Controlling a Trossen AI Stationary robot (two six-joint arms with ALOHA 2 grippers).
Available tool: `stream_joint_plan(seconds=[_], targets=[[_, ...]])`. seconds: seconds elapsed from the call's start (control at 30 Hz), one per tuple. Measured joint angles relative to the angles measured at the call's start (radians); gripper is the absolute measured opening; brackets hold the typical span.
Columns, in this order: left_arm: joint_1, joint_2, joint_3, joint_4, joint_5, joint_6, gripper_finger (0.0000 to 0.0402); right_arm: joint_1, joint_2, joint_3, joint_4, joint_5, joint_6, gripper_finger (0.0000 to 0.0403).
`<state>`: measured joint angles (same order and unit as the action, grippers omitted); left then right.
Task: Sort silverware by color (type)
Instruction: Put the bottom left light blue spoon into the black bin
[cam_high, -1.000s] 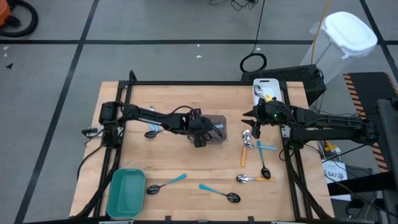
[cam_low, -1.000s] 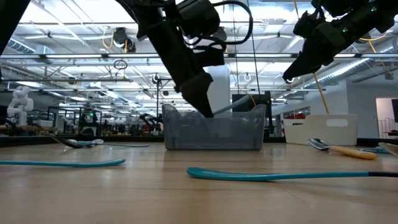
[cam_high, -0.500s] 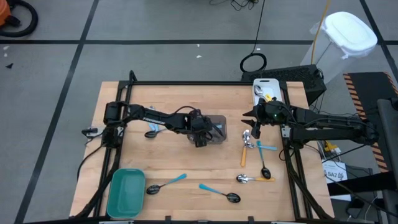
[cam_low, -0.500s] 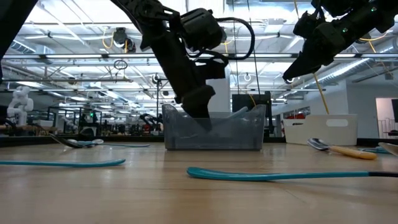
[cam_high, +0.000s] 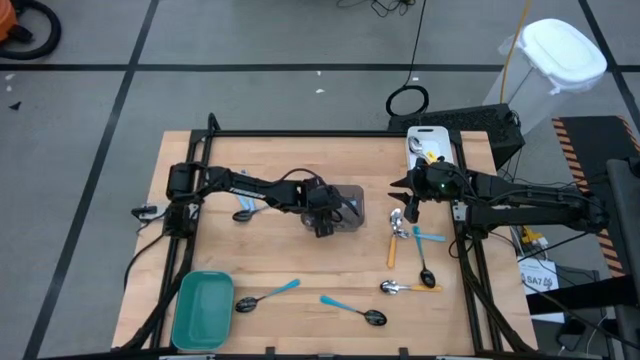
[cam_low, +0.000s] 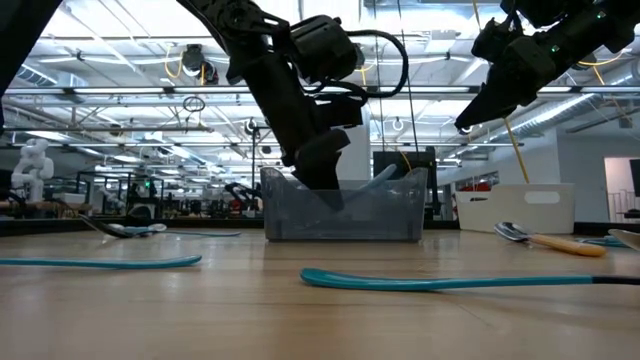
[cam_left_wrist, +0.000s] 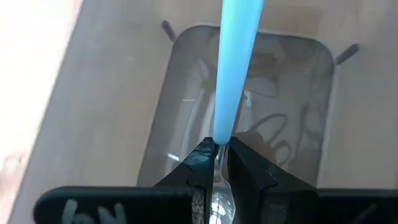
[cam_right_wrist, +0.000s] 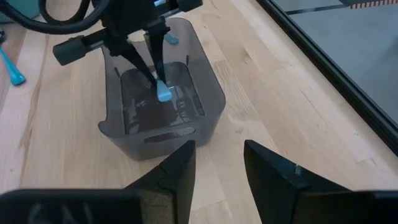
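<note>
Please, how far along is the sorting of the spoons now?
Done: little that I can confirm; the white tray seems to hold a few pieces. In hand: the left gripper is down in the grey bin with a blue-handled spoon at its tip; whether it grips it I cannot tell. The right gripper hovers open nearby. Left: several loose spoons on the table.

We can read little text anywhere; pale marks on the dark left wrist mount (cam_left_wrist: 93, 208) stay illegible.
</note>
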<state>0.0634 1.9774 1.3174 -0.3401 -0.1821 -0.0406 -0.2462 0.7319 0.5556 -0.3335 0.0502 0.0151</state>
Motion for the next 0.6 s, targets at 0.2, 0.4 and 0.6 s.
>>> stream_joint_plan(seconds=[0.2,0.4,0.6], targets=[[0.0,0.0,0.0,0.0,0.033,-0.001,0.0047,0.0,0.0,0.0,0.0,0.0,0.0,0.0132],[0.0,0.0,0.0,0.0,0.033,-0.002,0.0047,0.0,0.0,0.0,0.0,0.0,0.0,0.0132],[0.002,0.0,0.0,0.0,0.033,-0.007,0.0047,0.0,0.0,0.0,0.0,0.0,0.0,0.0132]])
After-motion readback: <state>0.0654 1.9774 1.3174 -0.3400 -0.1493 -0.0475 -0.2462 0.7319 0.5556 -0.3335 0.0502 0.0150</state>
